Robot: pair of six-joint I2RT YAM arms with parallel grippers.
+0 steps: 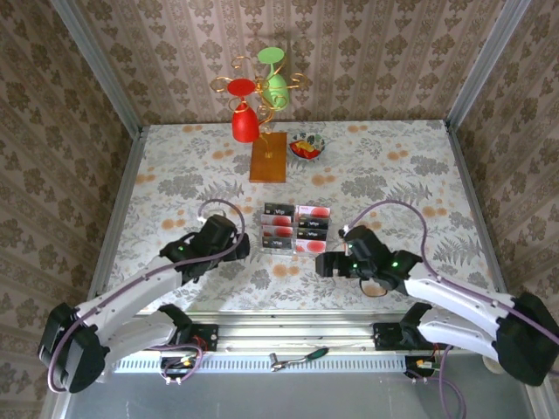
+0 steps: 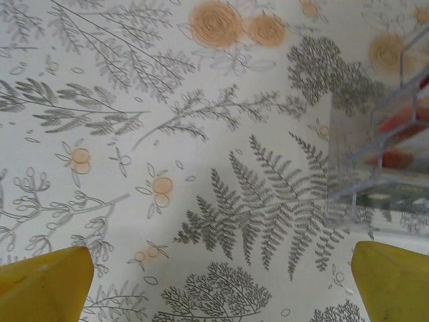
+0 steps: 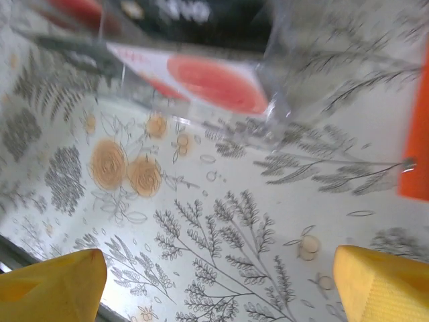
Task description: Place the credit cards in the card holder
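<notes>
The credit cards are small thin rectangles, some black with white print, some red, some pale with red blotches. They lie in two columns inside a clear plastic tray at the middle of the table. In the right wrist view, a pale card with a red blotch sits at the tray's corner. The flat bright orange card holder lies on the cloth near that corner, cut off by the frame edge. The left gripper hovers just left of the tray, jaws spread wide on nothing. The right gripper hovers near the tray's right front corner, jaws likewise apart and empty. The surface is a pale tablecloth printed with grey ferns and orange flowers. At the far edge stand two items: a wooden-based metal rack carrying an inverted red glass and a green glass, and a small bowl. Brown damask wallpaper covers the walls.
</notes>
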